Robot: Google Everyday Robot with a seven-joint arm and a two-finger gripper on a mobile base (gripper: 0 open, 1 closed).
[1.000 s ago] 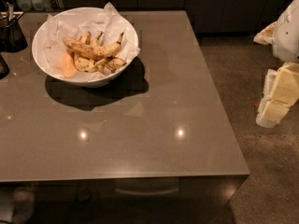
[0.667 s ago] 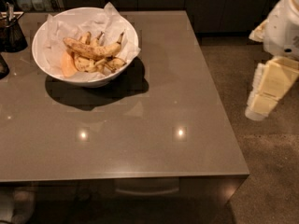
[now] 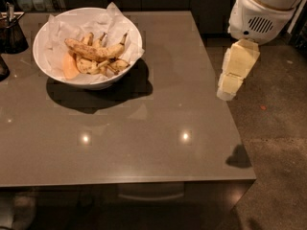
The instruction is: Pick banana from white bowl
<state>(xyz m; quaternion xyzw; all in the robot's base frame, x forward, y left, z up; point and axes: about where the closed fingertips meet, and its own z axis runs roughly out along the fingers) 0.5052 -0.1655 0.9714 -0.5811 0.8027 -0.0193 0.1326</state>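
Surface: grey-brown glossy table (image 3: 144,128), two lamps mirrored in its top; dark cabinets behind, speckled floor (image 3: 278,143) to the right.
White bowl (image 3: 96,83): stands on the far left part of the table, lined with crinkled white paper.
Banana (image 3: 93,51): speckled and brown-flecked, lying across the top of a heap of others inside the bowl; nothing touches it.
Other contents: a peach-coloured piece (image 3: 70,67) at the bowl's left side, perhaps another fruit.
Dark container (image 3: 12,35): at the left edge, near the bowl; not your target.
Gripper (image 3: 228,87): hangs past the table's right edge, over the floor, well apart from the bowl; nothing seen in it; whether it is apart or together cannot be told.
Done: by these signs, no pick yet.
Left for you: cross to the bowl, descend on the top banana, clamp, lift clear of the paper.
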